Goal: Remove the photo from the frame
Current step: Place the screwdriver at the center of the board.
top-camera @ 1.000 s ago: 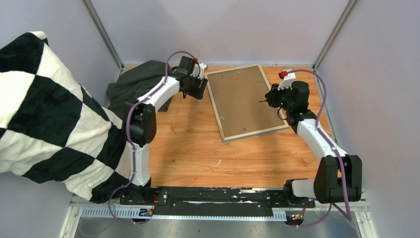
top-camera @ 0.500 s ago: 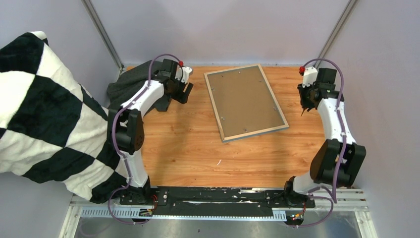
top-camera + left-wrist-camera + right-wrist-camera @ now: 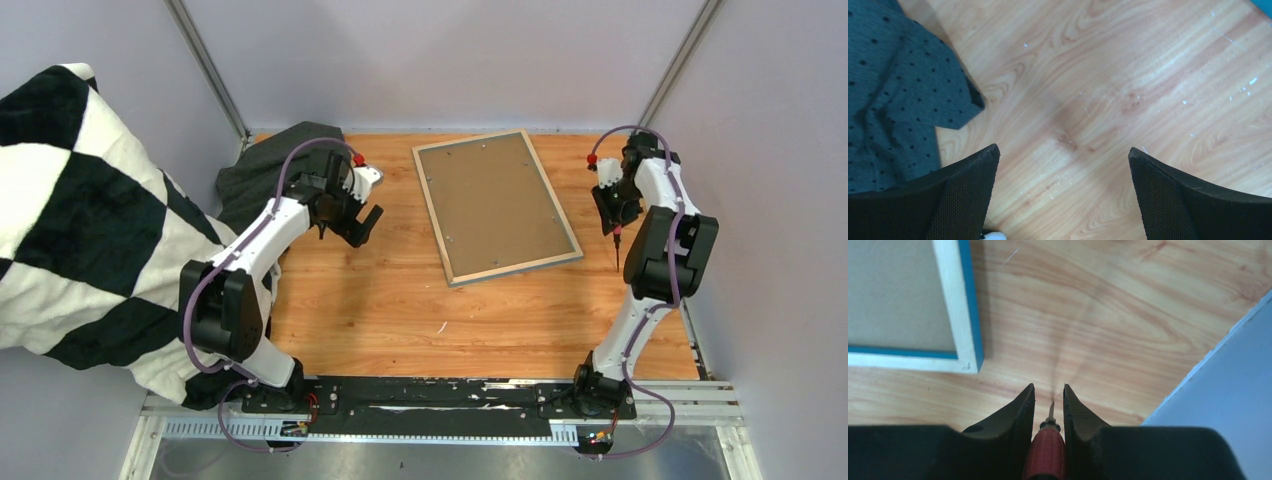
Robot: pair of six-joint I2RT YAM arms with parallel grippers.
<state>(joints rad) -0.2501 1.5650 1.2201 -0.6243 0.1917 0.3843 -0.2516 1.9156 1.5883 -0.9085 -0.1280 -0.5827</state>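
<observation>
Both downward beside the frame (image 3: 950,300) — left fingers (image 3: 968,200) wide, empty; right fingers (image 3: 1013,425) tight on red tool (image 3: 1046,455).

- The frame (image 3: 516,266) is laid flat and back upward on the far middle of the wooden table (image 3: 380,290).
- It is turned slightly off square, so its long sides slant rightward toward the near edge.
- A thin pale wood rim is seen around a plain brown backing board (image 3: 495,200).
- Bright blue is shown along the outer side of one corner (image 3: 952,305) in the right wrist view.
</observation>
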